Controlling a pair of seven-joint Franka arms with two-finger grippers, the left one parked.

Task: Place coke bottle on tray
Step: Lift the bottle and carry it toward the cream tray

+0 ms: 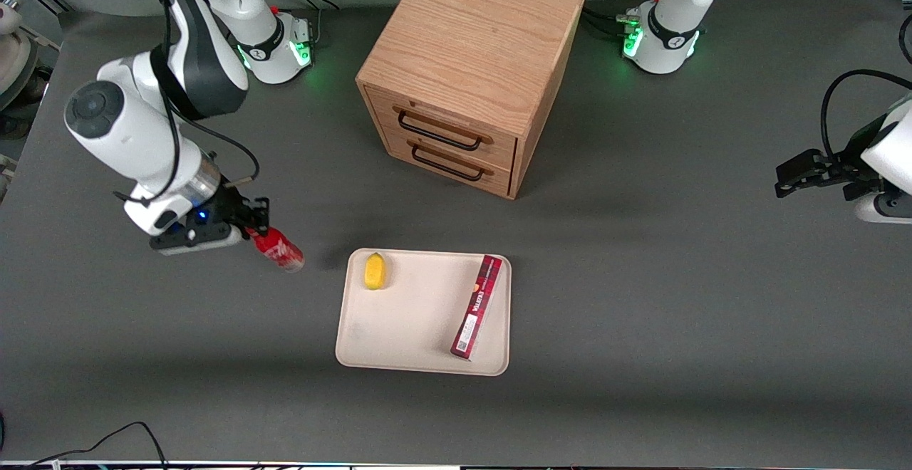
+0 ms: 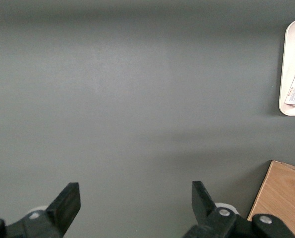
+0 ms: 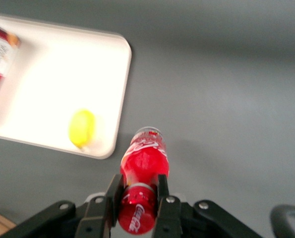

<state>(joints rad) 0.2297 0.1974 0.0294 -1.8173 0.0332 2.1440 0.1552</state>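
Note:
The coke bottle is small and red with a white script logo. My gripper is shut on its cap end and holds it tilted above the table, beside the tray toward the working arm's end. In the right wrist view the gripper clamps the bottle's neck between both fingers. The cream tray lies flat on the table, nearer to the front camera than the wooden drawer cabinet. It also shows in the right wrist view.
A yellow lemon and a long dark-red box lie on the tray. A wooden cabinet with two drawers stands farther from the camera than the tray. The tray's edge shows in the left wrist view.

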